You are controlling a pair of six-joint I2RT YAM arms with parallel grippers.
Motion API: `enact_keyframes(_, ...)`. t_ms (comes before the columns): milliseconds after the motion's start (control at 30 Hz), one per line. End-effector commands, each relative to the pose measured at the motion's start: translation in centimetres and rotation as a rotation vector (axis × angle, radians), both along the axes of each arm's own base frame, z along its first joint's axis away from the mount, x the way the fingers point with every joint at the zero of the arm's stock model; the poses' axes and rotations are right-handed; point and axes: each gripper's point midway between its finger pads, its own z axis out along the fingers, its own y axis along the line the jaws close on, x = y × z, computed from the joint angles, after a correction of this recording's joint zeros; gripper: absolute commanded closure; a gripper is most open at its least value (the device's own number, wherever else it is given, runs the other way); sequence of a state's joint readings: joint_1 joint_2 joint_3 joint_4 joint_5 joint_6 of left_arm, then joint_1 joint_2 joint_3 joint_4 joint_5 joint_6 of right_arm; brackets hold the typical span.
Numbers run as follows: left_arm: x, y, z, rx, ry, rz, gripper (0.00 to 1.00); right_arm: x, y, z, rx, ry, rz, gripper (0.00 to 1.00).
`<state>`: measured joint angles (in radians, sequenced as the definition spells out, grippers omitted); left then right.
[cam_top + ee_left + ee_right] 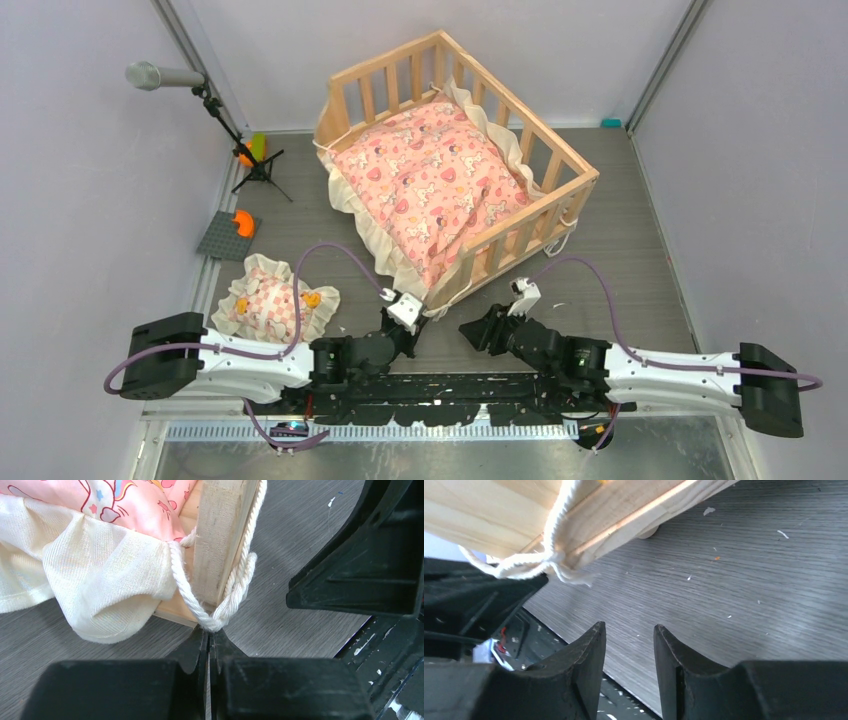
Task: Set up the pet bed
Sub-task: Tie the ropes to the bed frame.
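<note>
pinching a white cord (pixel 184 586) at its very tips, the left tool (pixel 209 636) is pressed together at the near corner post of the pet bed (pixel 562 152). the bed stands at an angle toward the back of the grey desk (pixel 630 260), and a pink cushion (pixel 430 180) with a cream frill spills over its near-left side. the right tool (pixel 629 632) is spread with nothing between its fingers, low over the desk beside the bed's base. a small pillow (pixel 272 300) lies apart on the left.
</note>
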<state>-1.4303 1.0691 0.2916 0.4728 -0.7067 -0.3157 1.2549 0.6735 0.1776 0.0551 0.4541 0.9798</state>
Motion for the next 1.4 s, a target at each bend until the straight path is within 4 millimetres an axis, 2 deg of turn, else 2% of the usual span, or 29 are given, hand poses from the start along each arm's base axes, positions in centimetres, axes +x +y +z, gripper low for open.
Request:
enact_keyframes(0, 0.3, -0.6, 1.3, -0.036, 0.009, 0.014, 1.0, 0.9, 1.9, 5.0, 0.168, -0.242, 0.059, 0.54)
enact_keyframes(267, 0.2, -0.9, 1.2, -0.036, 0.016, 0.012, 1.0, 0.6, 3.6, 4.3, 0.112, -0.372, 0.158, 0.5)
enact_keyframes(433, 0.1, -1.1, 0.9, -0.035, 0.026, 0.006, 1.0, 1.4, 4.4, 4.0, 0.105, -0.392, 0.133, 0.5)
enact_keyframes(867, 0.0, -1.2, 1.1, -0.044, 0.031, 0.002, 1.0, 3.6, 4.8, 2.8, 0.116, -0.397, 0.006, 0.54)
enact_keyframes(1067, -0.1, -1.3, 1.0, -0.043, 0.035, -0.002, 1.0, 3.5, 5.8, 3.1, 0.15, -0.407, 0.019, 0.55)
enact_keyframes(1233, -0.1, -1.4, 0.9, -0.044, 0.038, -0.003, 1.0, 3.3, 6.6, 3.1, 0.171, -0.407, 0.042, 0.59)
enact_keyframes(1367, -0.2, -1.5, 0.8, -0.044, 0.044, -0.009, 1.0, 3.5, 6.4, 2.9, 0.163, -0.406, 0.032, 0.69)
